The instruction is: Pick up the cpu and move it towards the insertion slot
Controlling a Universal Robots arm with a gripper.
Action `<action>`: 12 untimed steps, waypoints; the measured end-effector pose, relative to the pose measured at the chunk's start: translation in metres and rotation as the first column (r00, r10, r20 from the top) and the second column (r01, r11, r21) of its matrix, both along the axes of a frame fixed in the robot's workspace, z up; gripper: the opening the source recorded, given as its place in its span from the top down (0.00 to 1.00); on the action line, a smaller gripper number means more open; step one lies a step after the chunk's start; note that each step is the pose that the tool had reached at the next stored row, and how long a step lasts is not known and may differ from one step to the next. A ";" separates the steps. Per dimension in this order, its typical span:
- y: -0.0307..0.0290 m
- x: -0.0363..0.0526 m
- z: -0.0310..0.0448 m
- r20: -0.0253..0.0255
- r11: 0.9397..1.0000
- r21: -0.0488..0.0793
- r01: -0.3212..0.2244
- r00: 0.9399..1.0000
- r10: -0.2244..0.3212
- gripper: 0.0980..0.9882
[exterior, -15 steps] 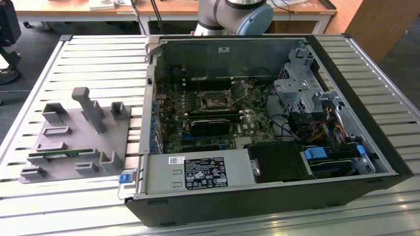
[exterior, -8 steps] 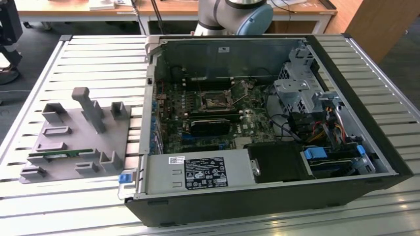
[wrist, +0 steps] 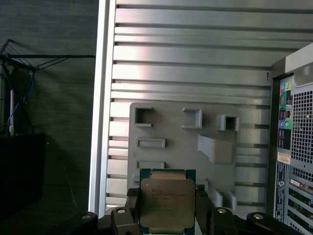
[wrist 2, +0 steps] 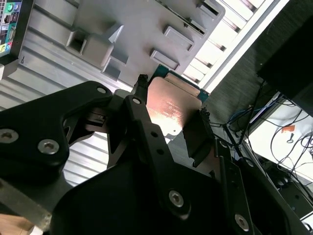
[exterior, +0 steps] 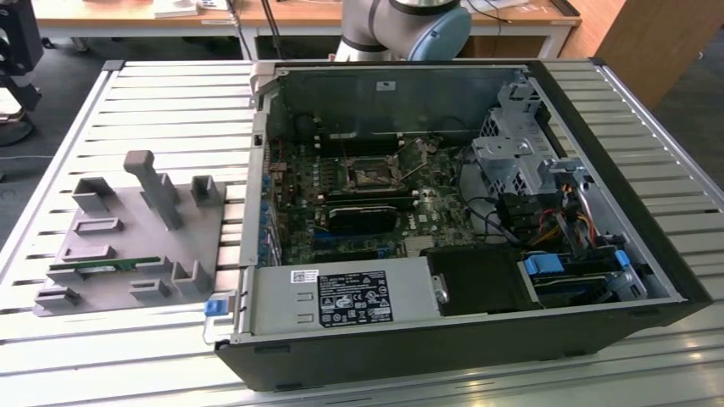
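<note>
While the cpu [wrist: 167, 200] hangs above the grey tray [wrist: 171, 142], I read the gripper [wrist 2: 172, 98] as clenched on it. In both wrist views the fingers [wrist 2: 195, 134] press on two opposite edges of the chip.

- Grip: edge hold only, silvery top uncovered. My guess is that this keeps the pads off the contact faces. It also keeps the chip flat and square for the socket.
- Position: lifted off the tray, not resting in any recess.
- Grey tray: sits on the slatted table [exterior: 169, 110]. A green memory stick [exterior: 102, 266] lies in one of its long recesses. The posts and pockets look made to locate parts for pickup.
- Computer case [exterior: 588, 110]: just beside the tray, on its side with the panel off, so access is from above. Inside are the motherboard [exterior: 430, 212], the labelled power supply [exterior: 339, 298] and the cabling.
- Insertion slot [exterior: 371, 175]: on that board, well apart from the tray. It has a metal frame and a dark centre. I can't tell whether the frame is latched.

Pickup looks done; the chip is nowhere near the slot.
</note>
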State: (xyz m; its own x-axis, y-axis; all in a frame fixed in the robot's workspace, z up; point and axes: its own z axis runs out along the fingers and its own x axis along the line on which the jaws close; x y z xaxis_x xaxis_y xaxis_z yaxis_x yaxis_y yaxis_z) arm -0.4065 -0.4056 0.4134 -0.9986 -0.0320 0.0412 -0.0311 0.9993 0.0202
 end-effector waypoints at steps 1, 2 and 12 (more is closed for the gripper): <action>0.0000 0.0006 0.0003 -0.001 1.000 0.000 0.000 1.000 0.000 0.50; 0.0000 0.0011 0.0006 -0.002 1.000 0.000 0.000 1.000 0.000 0.50; 0.0000 0.0066 0.0037 -0.009 1.000 0.000 0.000 1.000 0.000 0.50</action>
